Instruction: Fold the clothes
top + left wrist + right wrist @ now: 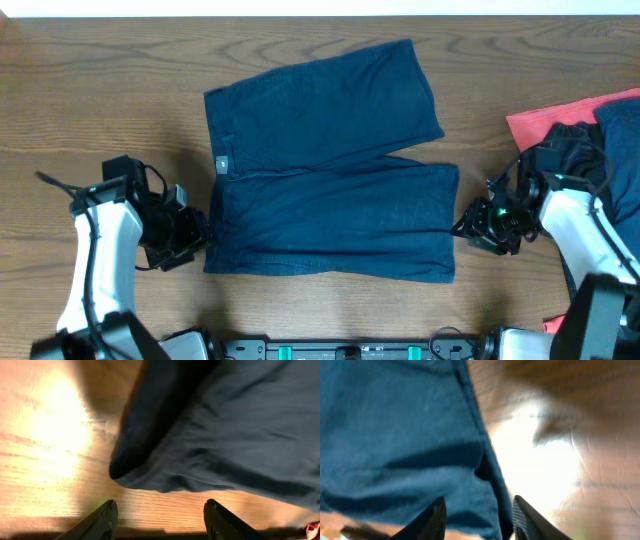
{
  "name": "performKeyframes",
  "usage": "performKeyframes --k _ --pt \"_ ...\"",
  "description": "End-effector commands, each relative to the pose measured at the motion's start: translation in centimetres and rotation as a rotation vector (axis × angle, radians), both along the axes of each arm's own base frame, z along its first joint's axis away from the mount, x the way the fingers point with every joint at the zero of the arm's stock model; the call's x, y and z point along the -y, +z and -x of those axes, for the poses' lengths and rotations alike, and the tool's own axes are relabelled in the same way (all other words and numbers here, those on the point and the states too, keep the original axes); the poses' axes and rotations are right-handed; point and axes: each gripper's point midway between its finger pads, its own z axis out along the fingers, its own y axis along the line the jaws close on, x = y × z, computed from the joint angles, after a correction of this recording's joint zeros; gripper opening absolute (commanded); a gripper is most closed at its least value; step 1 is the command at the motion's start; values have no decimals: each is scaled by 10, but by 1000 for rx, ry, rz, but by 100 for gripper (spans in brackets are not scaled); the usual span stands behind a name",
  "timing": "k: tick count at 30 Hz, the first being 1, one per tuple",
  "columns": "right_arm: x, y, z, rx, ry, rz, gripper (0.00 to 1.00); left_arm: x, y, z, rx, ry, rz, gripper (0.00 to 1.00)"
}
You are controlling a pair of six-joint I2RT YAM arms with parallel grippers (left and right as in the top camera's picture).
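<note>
One pair of shorts (330,200) lies between my two grippers, left gripper (200,235) beside its waistband corner, right gripper (462,224) at a leg hem, both with jaws apart.

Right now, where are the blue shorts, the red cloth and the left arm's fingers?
blue shorts (330,220), overhead view, lower leg.
red cloth (528,128), overhead view, left corner.
left arm's fingers (102,519), left wrist view, both fingertips.

Left arm (100,245), right arm (572,215): white shells, black joints, loose cables, green lights; left gripper (160,506) black-fingered.
</note>
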Motion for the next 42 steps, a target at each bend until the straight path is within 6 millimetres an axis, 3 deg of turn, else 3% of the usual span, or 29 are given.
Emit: performKeyframes --k 1,8,14,20,24,27,32,42 --pt "-3 19 -5 76 47 -19 43 -5 -15 8 -112 80 -29 57" --pt "-5 24 6 48 46 -25 45 10 -33 21 -239 103 72 57" --pt "-6 24 11 26 46 -30 45 15 -63 36 -261 147 67 56" --pt "-7 24 16 6 52 -34 46 11 -74 21 -188 173 45 36" --pt "-4 22 22 -18 54 -13 47 10 -74 21 -188 176 44 15" --pt "0 16 29 -45 50 12 51 10 -74 21 -188 177 45 7" --pt "-4 1 51 -133 -3 6 52 10 -74 21 -188 177 45 6" --pt "-41 -24 84 -202 -26 -145 53 10 -74 21 -187 176 45 6"
